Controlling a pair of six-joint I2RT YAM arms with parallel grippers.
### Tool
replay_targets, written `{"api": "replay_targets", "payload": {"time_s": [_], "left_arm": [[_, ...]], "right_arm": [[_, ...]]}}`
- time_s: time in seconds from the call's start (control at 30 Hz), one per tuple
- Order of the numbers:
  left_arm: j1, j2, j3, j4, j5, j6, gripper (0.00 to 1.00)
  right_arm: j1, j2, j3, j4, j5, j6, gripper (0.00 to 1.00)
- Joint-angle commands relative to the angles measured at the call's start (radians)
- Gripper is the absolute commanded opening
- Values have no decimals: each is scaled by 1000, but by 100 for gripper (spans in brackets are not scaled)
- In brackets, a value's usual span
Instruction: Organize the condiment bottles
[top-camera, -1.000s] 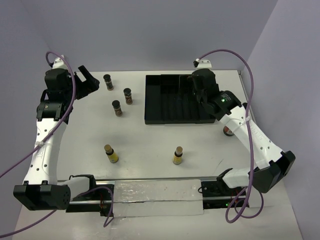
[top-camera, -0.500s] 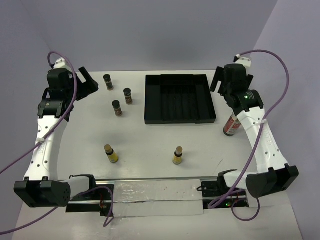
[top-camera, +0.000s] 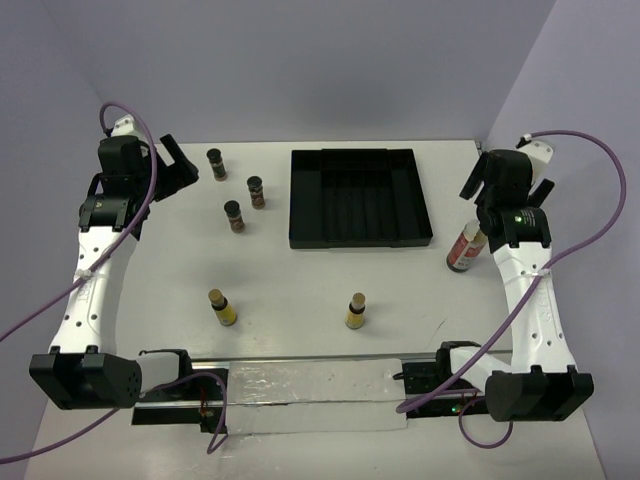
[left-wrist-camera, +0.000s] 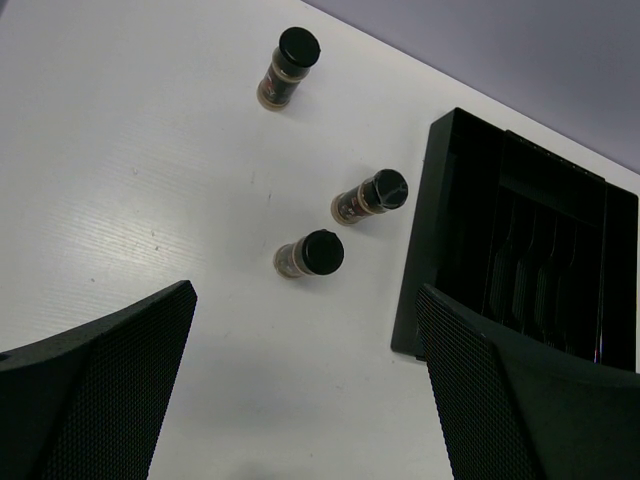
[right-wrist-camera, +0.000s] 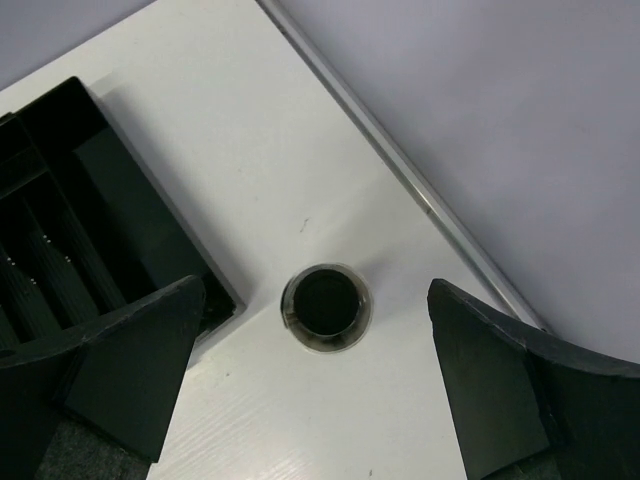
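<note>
Setting was robotics lab test cell: white desk (top-camera: 300, 290) boxed by plain lavender walls (top-camera: 320, 70), left arm (top-camera: 88, 280) and right arm (top-camera: 530, 290) mounted on rail (top-camera: 215, 368) at near edge, purple cables (top-camera: 612, 163) loose.

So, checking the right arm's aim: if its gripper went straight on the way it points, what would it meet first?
Probably the round black-capped bottle beside the black ribbed tray, centred between the right gripper's open fingers; how far below is unclear.
</note>
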Motion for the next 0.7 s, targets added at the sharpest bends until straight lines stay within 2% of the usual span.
{"api": "replay_targets", "payload": {"time_s": [0.0, 0.33, 0.67], "left_arm": [[3, 9, 24, 7, -4, 13, 99], [3, 24, 33, 6, -5, 14, 99], [3, 33, 36, 5, 3, 13, 99]], "right_arm": [[-24, -1, -32, 43, 16, -1, 100], [-45, 19, -101, 69, -47, -1, 99], [-48, 22, -157, 119, -17, -1, 80]]}}
